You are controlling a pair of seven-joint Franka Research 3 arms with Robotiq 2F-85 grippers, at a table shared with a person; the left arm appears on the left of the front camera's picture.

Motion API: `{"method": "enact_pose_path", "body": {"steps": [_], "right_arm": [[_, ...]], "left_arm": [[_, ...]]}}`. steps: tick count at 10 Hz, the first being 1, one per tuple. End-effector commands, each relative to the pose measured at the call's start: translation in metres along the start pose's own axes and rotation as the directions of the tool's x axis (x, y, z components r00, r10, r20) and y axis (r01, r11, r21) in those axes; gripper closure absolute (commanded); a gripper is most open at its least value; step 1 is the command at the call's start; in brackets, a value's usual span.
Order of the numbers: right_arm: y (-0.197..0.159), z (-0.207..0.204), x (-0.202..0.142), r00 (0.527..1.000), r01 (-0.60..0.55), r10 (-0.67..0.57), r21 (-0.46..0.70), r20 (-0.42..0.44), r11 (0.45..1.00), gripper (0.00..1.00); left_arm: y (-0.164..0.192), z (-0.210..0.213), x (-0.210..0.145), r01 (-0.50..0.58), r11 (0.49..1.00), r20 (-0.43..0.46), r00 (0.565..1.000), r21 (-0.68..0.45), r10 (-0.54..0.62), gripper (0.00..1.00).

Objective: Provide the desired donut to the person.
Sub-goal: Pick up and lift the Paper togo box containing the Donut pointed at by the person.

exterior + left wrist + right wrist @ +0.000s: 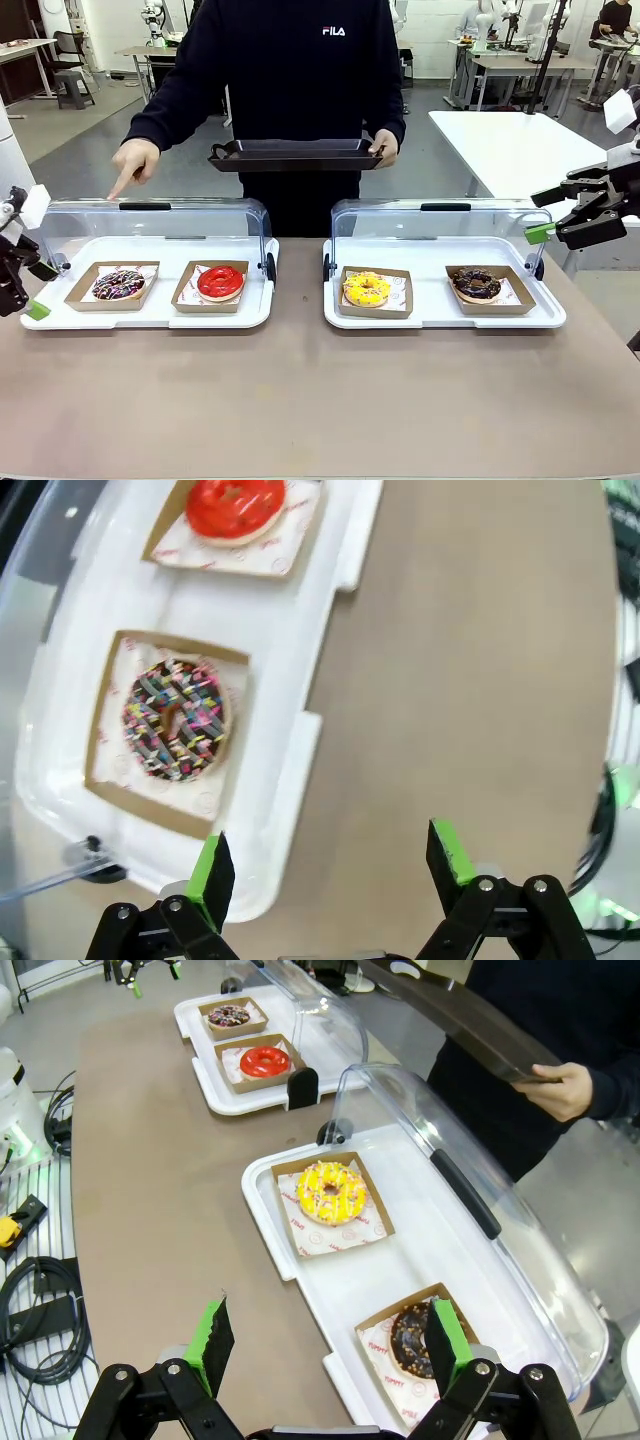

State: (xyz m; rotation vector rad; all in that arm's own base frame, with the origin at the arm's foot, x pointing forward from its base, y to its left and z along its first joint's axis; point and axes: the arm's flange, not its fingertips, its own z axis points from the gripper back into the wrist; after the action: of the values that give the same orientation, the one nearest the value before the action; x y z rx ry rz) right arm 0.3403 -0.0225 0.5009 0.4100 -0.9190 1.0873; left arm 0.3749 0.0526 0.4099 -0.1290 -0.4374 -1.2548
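Left end effector [330,858] and right end effector [330,1332] gape empty by the brown table [300,400], white desks [510,140] behind.

Brown table [300,410]. On it, 2 white trays side by side: left tray [150,321], right tray [440,323]. Clear lids [160,222] raised on both. Cables [45,1305] off table's edge. White table [520,150] behind.

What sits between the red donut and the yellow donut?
Front view: the left tray's edge, a bare strip of table, then the right tray's edge.
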Motion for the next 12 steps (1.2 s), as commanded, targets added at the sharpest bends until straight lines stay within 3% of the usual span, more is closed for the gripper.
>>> {"method": "enact_pose_path", "body": {"steps": [1,4,6,9,12], "right_arm": [[-0.003,-0.003,-0.001,1.0,-0.008,0.008,0.005,0.029,1.0,0.0],[-0.003,-0.003,-0.001,1.0,-0.008,0.008,0.005,0.029,1.0,0.0],[-0.003,-0.003,-0.001,1.0,-0.008,0.008,0.005,0.029,1.0,0.0],[-0.003,-0.003,-0.001,1.0,-0.008,0.008,0.005,0.029,1.0,0.0],[-0.003,-0.003,-0.001,1.0,-0.008,0.008,0.005,0.029,1.0,0.0]], "left_arm": [[0.003,-0.016,-0.003,0.15,0.983,-0.01,0.989,0.104,-0.15,0.0],[0.021,-0.041,-0.004,0.247,0.951,-0.117,0.967,0.184,-0.228,0.0],[0.03,-0.055,0.004,0.223,0.961,-0.17,0.966,0.165,-0.195,0.0],[0.034,-0.068,0.0,0.238,0.967,-0.217,0.952,0.089,-0.215,0.0],[0.046,-0.073,0.005,0.276,0.952,-0.238,0.942,0.136,-0.239,0.0]]}}
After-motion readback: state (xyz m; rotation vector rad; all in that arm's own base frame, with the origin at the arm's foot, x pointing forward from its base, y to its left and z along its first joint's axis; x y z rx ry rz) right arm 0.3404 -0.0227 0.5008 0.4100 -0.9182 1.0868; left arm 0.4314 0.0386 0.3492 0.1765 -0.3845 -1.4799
